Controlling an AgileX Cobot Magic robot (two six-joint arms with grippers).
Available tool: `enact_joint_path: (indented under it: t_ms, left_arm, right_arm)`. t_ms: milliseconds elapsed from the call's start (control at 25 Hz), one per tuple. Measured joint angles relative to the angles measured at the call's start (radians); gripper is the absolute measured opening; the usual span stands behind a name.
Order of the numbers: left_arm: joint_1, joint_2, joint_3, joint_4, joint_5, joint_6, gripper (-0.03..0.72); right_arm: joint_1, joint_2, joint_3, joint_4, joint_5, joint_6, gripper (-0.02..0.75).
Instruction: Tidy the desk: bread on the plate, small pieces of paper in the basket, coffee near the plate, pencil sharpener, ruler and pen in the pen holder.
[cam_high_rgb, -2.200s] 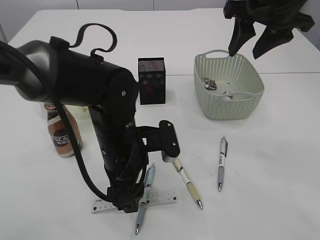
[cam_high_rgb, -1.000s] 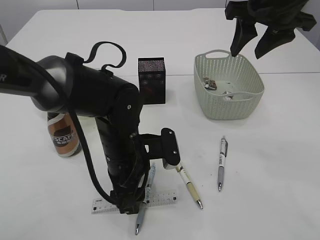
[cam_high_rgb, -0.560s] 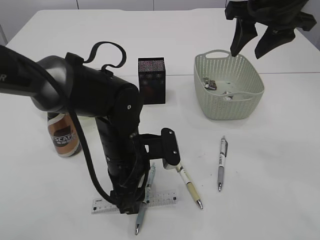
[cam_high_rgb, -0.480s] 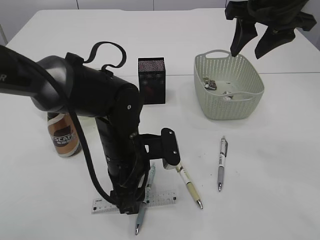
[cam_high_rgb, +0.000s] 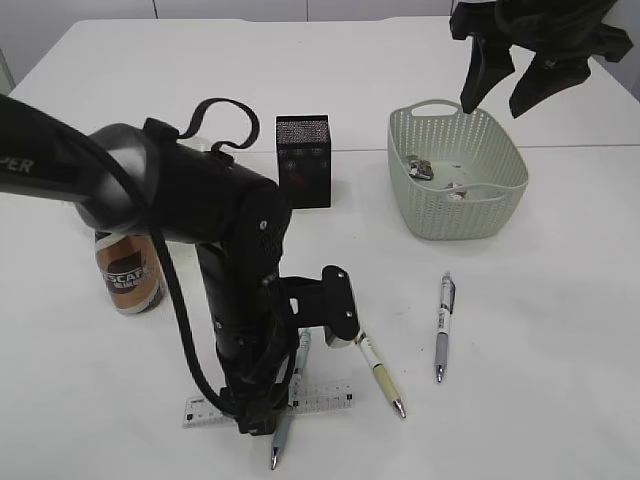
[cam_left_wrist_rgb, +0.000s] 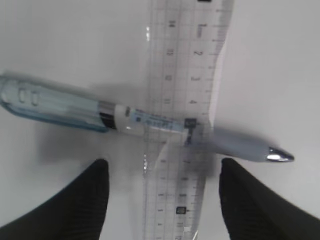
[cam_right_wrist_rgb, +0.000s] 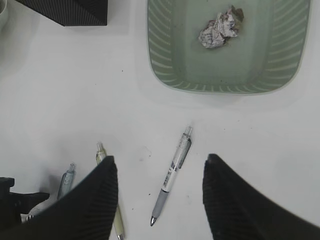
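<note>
- Exterior view: the left arm is seen bent down over the lower centre of the frame, its gripper (cam_high_rgb: 262, 418) lowered onto a clear ruler (cam_high_rgb: 322, 396) and a blue pen (cam_high_rgb: 290, 398) lying across it. A yellowish pen (cam_high_rgb: 378, 373) is found just right of these, and a grey pen (cam_high_rgb: 442, 325) further right. A coffee can (cam_high_rgb: 127, 270) stands at the left edge of the arm, a black pen holder (cam_high_rgb: 303, 160) at upper centre, and a green basket (cam_high_rgb: 455, 170) at upper right holding small paper scraps (cam_high_rgb: 420, 169). The right gripper (cam_high_rgb: 518, 85) is held high above the basket, its fingers spread apart.
- Left wrist view: the left gripper (cam_left_wrist_rgb: 162, 172) is shown with jaws open and empty, the blue pen (cam_left_wrist_rgb: 115, 115) lying across the ruler (cam_left_wrist_rgb: 185, 90) just above the fingertips (cam_left_wrist_rgb: 75, 200).
- Right wrist view: the right gripper (cam_right_wrist_rgb: 158, 180) is open and holds nothing; a crumpled paper (cam_right_wrist_rgb: 220, 31) is seen inside the basket (cam_right_wrist_rgb: 225, 85) at the top, the grey pen (cam_right_wrist_rgb: 172, 172) between the fingers, the pen holder (cam_right_wrist_rgb: 70, 10) at upper left.
</note>
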Motion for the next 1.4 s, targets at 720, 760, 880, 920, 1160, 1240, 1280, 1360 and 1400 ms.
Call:
enact_joint_path:
  t_ms: [720,760,880,920,1160,1240,1280,1360,1400]
  left_arm:
    - [0.0,0.007,-0.003,0.007,-0.003,0.0,0.4]
    - [0.0,0.007,-0.003,0.007,-0.003,0.0,0.372]
    - [0.0,0.007,-0.003,0.007,-0.003,0.0,0.286]
    - [0.0,0.007,-0.003,0.007,-0.003,0.0,0.279]
    - [0.0,0.007,-0.003,0.008,-0.003,0.0,0.276]
    - [0.0,0.007,-0.003,0.008,-0.003,0.0,0.276]
    - [0.0,0.007,-0.003,0.008,-0.003,0.0,0.276]
    - [0.0,0.007,-0.003,0.008,-0.003,0.0,0.275]
    - [0.0,0.007,-0.003,0.008,-0.003,0.0,0.274]
  right_arm:
    - [0.0,0.0,0.0,-0.001,0.0,-0.002,0.402]
    - [0.0,0.0,0.0,-0.001,0.0,-0.002,0.402]
    - [0.0,0.0,0.0,-0.001,0.0,-0.002,0.402]
    - [0.0,0.0,0.0,-0.001,0.0,-0.002,0.402]
    - [0.0,0.0,0.0,-0.001,0.0,-0.002,0.402]
    - [0.0,0.0,0.0,-0.001,0.0,-0.002,0.402]
    - [0.0,0.0,0.0,-0.001,0.0,-0.002,0.402]
    - [0.0,0.0,0.0,-0.001,0.0,-0.002,0.402]
    - [0.0,0.0,0.0,-0.001,0.0,-0.002,0.402]
